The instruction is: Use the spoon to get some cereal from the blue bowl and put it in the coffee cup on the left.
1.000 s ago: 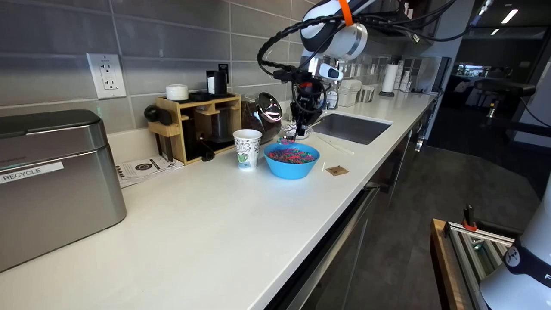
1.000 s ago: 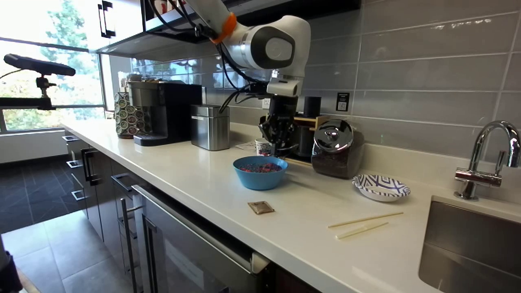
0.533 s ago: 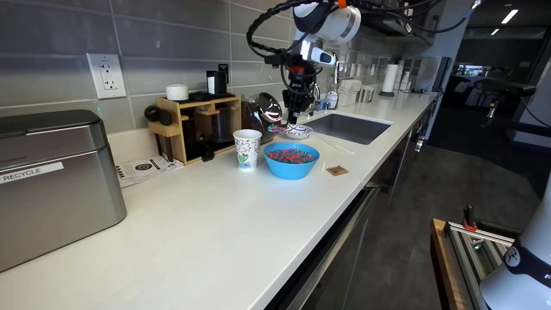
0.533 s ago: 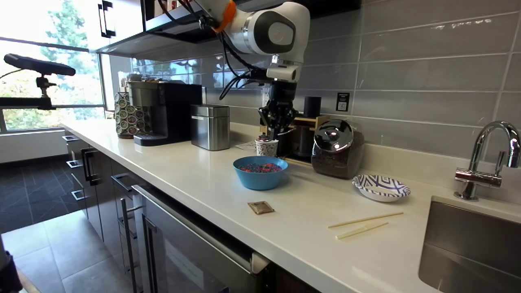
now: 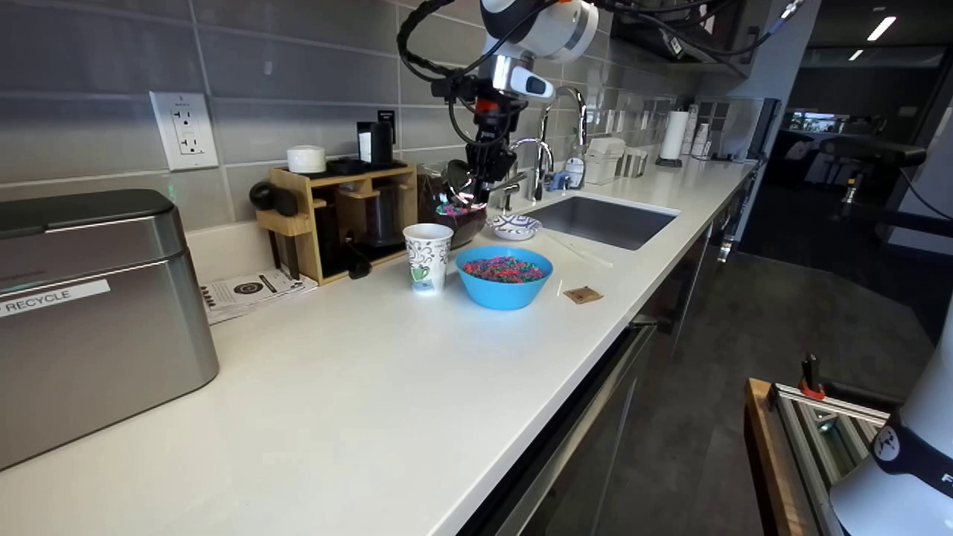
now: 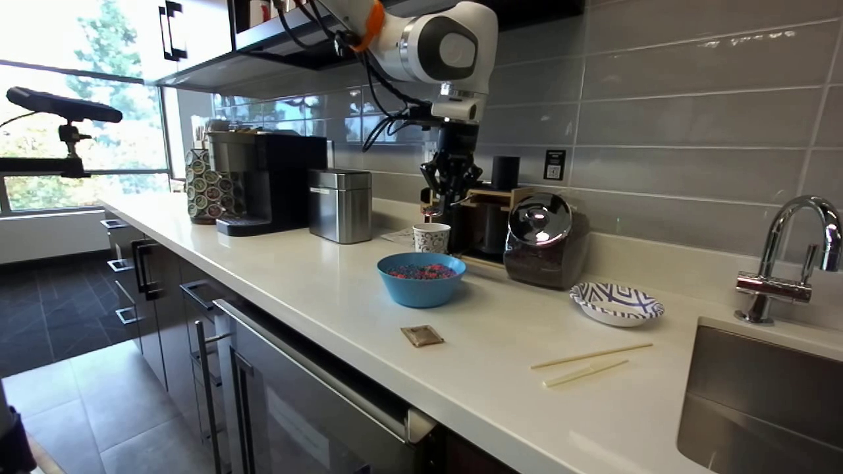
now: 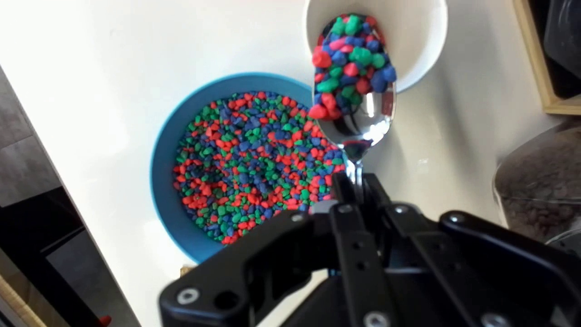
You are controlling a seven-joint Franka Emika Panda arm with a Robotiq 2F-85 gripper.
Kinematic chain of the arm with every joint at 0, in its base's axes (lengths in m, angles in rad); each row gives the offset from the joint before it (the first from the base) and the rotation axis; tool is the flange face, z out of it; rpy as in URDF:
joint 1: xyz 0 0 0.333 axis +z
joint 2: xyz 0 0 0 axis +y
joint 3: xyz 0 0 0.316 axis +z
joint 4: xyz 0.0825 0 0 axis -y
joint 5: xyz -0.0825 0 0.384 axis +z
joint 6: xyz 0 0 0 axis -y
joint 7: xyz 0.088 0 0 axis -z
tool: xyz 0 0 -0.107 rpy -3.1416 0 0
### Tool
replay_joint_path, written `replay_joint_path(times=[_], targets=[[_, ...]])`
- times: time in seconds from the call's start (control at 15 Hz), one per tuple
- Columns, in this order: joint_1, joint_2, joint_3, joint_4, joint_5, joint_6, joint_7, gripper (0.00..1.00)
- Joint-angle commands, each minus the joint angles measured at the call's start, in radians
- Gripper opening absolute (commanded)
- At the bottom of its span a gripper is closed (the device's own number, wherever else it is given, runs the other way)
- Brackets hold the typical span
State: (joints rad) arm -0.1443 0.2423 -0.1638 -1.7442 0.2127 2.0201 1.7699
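The jaws are closed down to the thin handle of one shiny metal spoon [image 7: 374, 120], which they grip. Just ahead of them, the spoon carries one heap of small red, green and blue cereal pieces [image 7: 354, 68], too many to count, above the mouth of one white paper coffee cup [image 5: 429, 260] printed with dark swirls. Below the jaws, on the smooth white bench [image 5: 335, 387], stands one round bright blue bowl [image 6: 421, 292] with a second, larger heap of cereal. Right of the jaws in an exterior view is one clear, brown-filled jar [image 6: 550, 260]. Farther from them lie one flat brown packet [image 6: 423, 336], one purple-patterned white bowl [image 6: 618, 304] and two slim pale sticks [image 6: 593, 355].
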Motion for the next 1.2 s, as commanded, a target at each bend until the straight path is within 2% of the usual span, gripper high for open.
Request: replay_joint_path(times=[0.0,0.33,1.13], targets=[[0.014,0.077,0.002,0.103,0.009,-0.028,0.068,0.02],[0.036,0.124,0.002,0.143,-0.02,-0.005,0.119,0.02],[0.064,0.113,-0.011,0.096,-0.135,0.086,0.17,0.02]])
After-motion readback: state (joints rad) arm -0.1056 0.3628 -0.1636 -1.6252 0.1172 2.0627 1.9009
